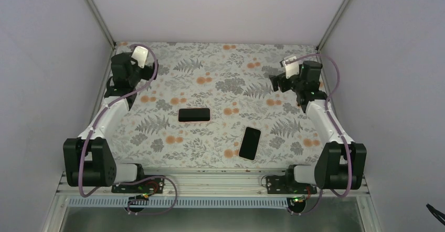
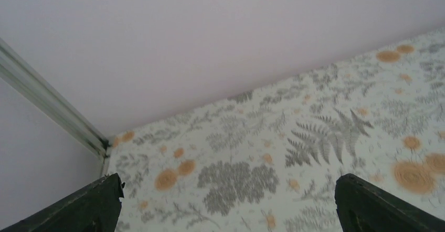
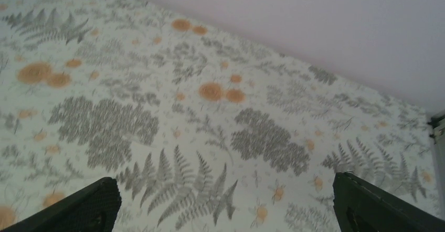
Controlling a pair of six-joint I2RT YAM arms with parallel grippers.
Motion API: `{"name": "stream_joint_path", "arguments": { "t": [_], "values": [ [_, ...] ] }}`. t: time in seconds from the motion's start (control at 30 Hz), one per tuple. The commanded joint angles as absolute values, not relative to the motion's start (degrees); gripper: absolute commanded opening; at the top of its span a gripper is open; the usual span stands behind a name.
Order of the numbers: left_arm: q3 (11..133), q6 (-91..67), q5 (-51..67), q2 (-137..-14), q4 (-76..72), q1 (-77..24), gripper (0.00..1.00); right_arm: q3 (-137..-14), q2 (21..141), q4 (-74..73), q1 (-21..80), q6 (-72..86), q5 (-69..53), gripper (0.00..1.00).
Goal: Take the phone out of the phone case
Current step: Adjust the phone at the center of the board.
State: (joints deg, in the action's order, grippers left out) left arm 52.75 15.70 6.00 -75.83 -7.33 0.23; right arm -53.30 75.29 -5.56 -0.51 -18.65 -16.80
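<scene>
Two flat black slabs lie on the floral table. One [image 1: 194,115] lies crosswise at mid-table and shows a thin paler rim. The other [image 1: 250,143] lies tilted nearer the front and looks glossy. I cannot tell which is the phone and which the phone case. My left gripper [image 1: 144,73] is at the far left and my right gripper [image 1: 276,81] at the far right. Both are well away from the slabs. In each wrist view the dark fingertips [image 2: 94,203] [image 3: 92,203] stand wide apart over bare cloth, with nothing between them. Neither slab shows in the wrist views.
The floral cloth [image 1: 220,85] covers the table, which is enclosed by pale walls with metal corner posts [image 1: 97,17]. The left wrist view shows the far left corner post [image 2: 47,106]. A metal rail [image 1: 210,182] carries the arm bases at the near edge.
</scene>
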Motion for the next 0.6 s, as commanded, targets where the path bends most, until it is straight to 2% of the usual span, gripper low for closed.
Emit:
{"name": "stream_joint_path", "arguments": {
  "t": [0.0, 0.07, 0.2, 0.3, 0.47, 0.5, 0.57],
  "values": [
    [53.98, 16.58, 5.32, -74.7, 3.33, 0.55, 1.0, -55.38, 74.15, -17.07, -1.09, -24.68, -18.8, 1.0],
    [54.48, 18.59, 7.11, -74.64, 6.03, 0.61, 1.0, -55.92, 74.06, -23.36, 0.02, -29.74, -19.11, 1.0],
    [51.74, 22.99, 11.14, -71.89, 6.48, 1.03, 1.0, -52.39, 71.47, -32.46, 6.27, -37.4, -8.12, 1.0],
    [49.69, 26.09, 10.97, -68.56, 4.92, 1.12, 1.0, -50.87, 67.44, -45.45, 10.37, -46.31, -11.35, 0.99],
    [50.55, 29.1, 10.46, -68.04, 7.1, 1.19, 1.0, -50.79, 64.75, -55.75, 14.94, -47.59, -5.43, 0.92],
    [50.64, 29.31, 10.42, -68.44, 7.33, 1.2, 1.0, -50.35, 65.44, -56.89, 15.16, -47.04, -2.82, 0.84],
    [50.47, 29.77, 10.88, -68.82, 7.57, 1.21, 1.0, -48.66, 67.06, -58.45, 15.33, -46.57, 0.92, 0.56]
  ]
}}
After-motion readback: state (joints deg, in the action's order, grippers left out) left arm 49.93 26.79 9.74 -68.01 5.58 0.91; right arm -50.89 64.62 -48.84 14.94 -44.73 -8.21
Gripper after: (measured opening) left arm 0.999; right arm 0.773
